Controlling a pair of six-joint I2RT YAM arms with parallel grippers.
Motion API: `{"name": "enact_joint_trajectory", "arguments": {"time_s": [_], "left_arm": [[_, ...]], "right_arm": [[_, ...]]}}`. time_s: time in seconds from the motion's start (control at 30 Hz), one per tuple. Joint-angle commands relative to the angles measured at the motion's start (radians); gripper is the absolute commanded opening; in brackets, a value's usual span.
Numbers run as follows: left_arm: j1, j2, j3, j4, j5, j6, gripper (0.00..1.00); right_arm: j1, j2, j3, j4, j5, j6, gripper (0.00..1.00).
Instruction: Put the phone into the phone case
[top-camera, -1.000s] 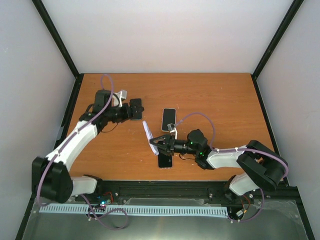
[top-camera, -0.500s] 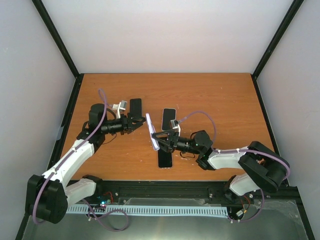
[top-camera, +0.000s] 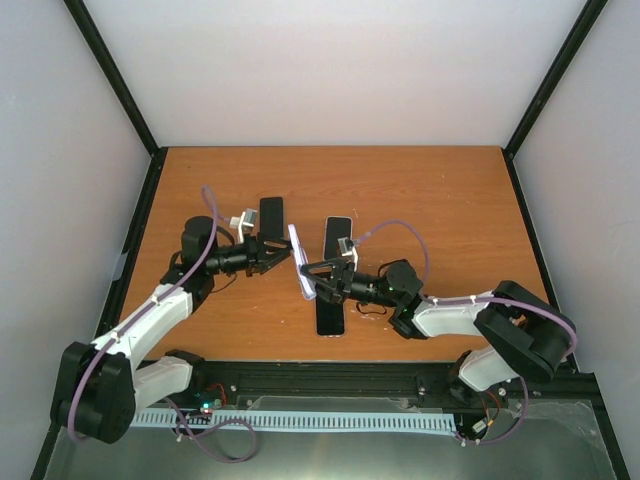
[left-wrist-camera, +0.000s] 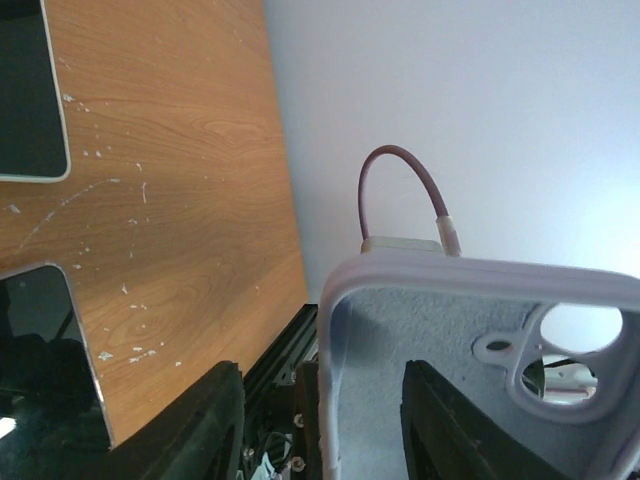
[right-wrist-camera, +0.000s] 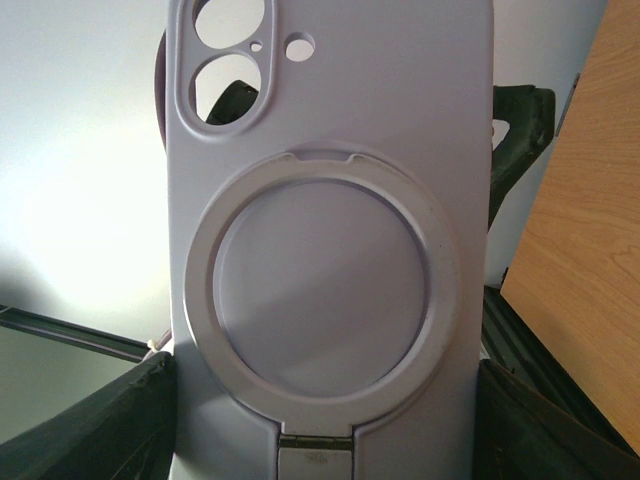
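Observation:
A lavender phone case (top-camera: 299, 262) is held up on edge above the table between the two arms. My right gripper (top-camera: 316, 277) is shut on its sides; the right wrist view shows its back with a round ring stand (right-wrist-camera: 325, 280) and camera holes. My left gripper (top-camera: 277, 256) is open, and its fingers (left-wrist-camera: 200, 420) straddle one side wall of the case (left-wrist-camera: 440, 350), whose grey inside faces it. A white-edged phone (top-camera: 337, 238) lies face up behind the case. A black phone (top-camera: 330, 319) lies under the right gripper.
Another black phone (top-camera: 271, 213) lies at the back left, near the left arm. Two phones show at the left edge of the left wrist view, a white-edged one (left-wrist-camera: 30, 90) and a dark one (left-wrist-camera: 45, 370). Black frame rails border the wooden table (top-camera: 440, 200).
My left arm has swung from the black phone at the back left over to the case. My right gripper has raised the case.

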Motion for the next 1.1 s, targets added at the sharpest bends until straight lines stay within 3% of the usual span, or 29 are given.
{"name": "enact_joint_trajectory", "arguments": {"time_s": [0.0,0.07,0.2,0.23,0.4,0.53,0.83,1.07], "left_arm": [[-0.037,0.041,-0.005,0.115,-0.009,-0.049,0.41],[-0.052,0.060,-0.002,0.132,-0.009,-0.057,0.33],[-0.053,0.048,0.027,0.047,-0.051,-0.015,0.03],[-0.053,0.039,0.034,0.012,-0.068,0.002,0.00],[-0.053,0.013,0.091,-0.196,-0.165,0.140,0.00],[-0.051,0.035,0.162,-0.393,-0.242,0.252,0.00],[-0.051,0.157,0.257,-0.721,-0.481,0.456,0.00],[-0.053,0.282,0.277,-0.805,-0.676,0.501,0.00]], "right_arm": [[0.018,0.040,0.026,0.083,-0.003,0.014,0.60],[0.020,0.058,0.024,0.106,-0.003,0.023,0.60],[0.022,0.069,-0.004,0.136,0.006,0.029,0.62],[0.021,0.065,-0.016,0.130,0.014,0.024,0.63],[0.022,0.003,-0.070,0.026,0.051,-0.029,0.84],[0.021,-0.139,-0.096,-0.221,0.108,-0.120,0.99],[0.012,-0.537,-0.023,-0.924,0.340,-0.354,1.00],[0.012,-0.665,0.050,-1.163,0.416,-0.430,1.00]]}}
